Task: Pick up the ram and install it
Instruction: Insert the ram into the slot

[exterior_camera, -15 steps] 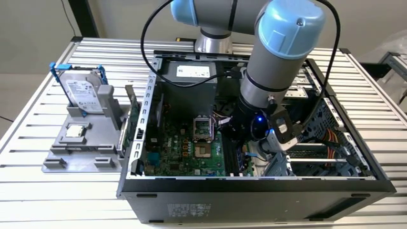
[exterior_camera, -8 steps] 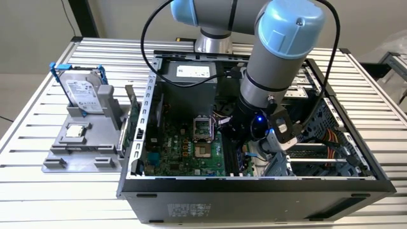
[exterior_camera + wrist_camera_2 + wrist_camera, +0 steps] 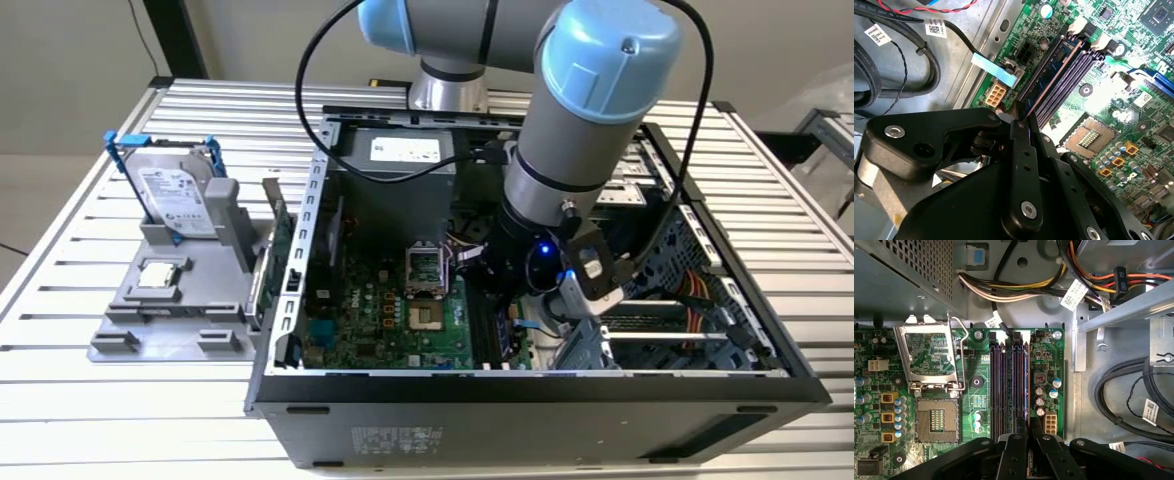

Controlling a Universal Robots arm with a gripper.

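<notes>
Second wrist view showed the black pincer (image 3: 1021, 112) pressed together on the upper edge of the long, thin ram stick (image 3: 1056, 67), which stood in a black memory slot (image 3: 1066, 82) of the green motherboard (image 3: 1114, 100), beside the open silver processor socket (image 3: 1089, 137), inside the computer case (image 3: 534, 385) on the slatted metal table (image 3: 107, 420).

Metal case, glossy board, matt black plastic

Beside the open case (image 3: 534, 385) of dull grey sheet metal, the table (image 3: 80, 420) is ribbed, satiny aluminium; inside it the motherboard (image 3: 979, 375) looks glossy green, its memory slots (image 3: 1009, 385) black plastic, the socket frame (image 3: 929, 357) bright metal, the gripper (image 3: 1016, 117) matt black.
</notes>
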